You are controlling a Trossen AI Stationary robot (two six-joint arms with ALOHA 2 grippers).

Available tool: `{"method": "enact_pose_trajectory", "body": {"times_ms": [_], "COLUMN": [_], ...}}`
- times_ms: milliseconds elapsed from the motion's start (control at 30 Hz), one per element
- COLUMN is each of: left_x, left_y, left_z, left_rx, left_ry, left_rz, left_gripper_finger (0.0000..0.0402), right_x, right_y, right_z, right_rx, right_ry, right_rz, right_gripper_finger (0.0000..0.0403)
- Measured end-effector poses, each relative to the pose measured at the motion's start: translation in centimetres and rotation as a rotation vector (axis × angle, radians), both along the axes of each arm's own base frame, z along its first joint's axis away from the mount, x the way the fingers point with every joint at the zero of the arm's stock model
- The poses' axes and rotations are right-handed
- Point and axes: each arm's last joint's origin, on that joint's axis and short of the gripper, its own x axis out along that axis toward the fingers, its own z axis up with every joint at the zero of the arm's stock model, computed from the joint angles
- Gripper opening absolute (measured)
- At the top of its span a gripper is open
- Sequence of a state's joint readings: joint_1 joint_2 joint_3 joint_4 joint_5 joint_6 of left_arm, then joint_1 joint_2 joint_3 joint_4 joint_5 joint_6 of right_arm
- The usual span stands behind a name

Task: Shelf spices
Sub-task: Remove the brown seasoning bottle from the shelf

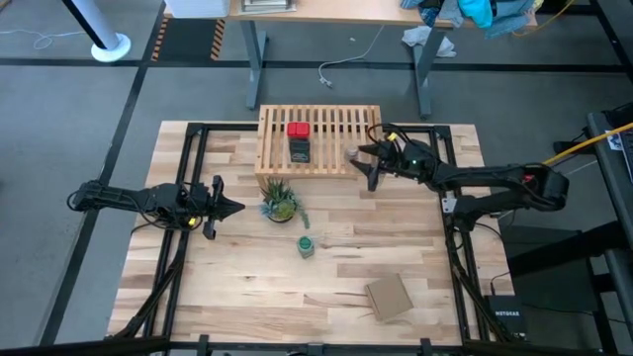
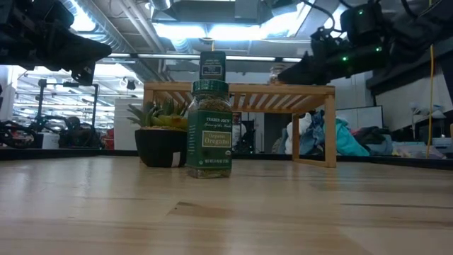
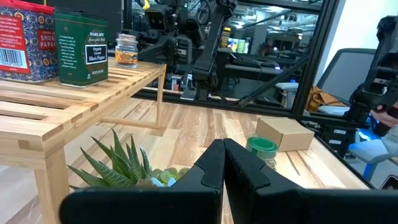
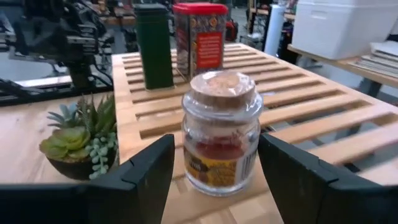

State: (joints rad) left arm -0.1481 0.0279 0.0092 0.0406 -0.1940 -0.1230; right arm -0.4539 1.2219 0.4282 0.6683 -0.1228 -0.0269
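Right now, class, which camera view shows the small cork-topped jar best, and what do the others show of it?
The right wrist view: the cork-topped jar fills the frame, standing on the shelf between the open right gripper fingers. The high view shows a speck, the left wrist view a small distant jar, and the low view barely a glimpse of it.

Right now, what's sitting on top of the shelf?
On the shelf: red tin, dark tin, and cork-topped jar between the open right gripper fingers. Under the slats is hidden from above.
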Motion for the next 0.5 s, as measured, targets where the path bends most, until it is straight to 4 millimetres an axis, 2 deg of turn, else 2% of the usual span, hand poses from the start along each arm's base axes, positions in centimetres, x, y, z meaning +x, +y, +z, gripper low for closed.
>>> {"method": "enact_pose_trajectory", "body": {"times_ms": [367,500], "left_x": [0.0,0.0], "left_y": [0.0,0.0], "left_z": [-0.01,-0.01], "left_rx": [0.0,0.0], "left_ry": [0.0,0.0], "left_rz": [0.0,0.0], "left_gripper_finger": [0.0,0.0], "right_x": [0.92,0.94], "right_y": [-0.41,-0.37], "right_z": [-0.79,-0.77], "right_rx": [-0.009,-0.01], "right_ry": [-0.02,-0.023], "right_rz": [0.003,0.005], "right_gripper_finger": [0.0236,0.0213]}}
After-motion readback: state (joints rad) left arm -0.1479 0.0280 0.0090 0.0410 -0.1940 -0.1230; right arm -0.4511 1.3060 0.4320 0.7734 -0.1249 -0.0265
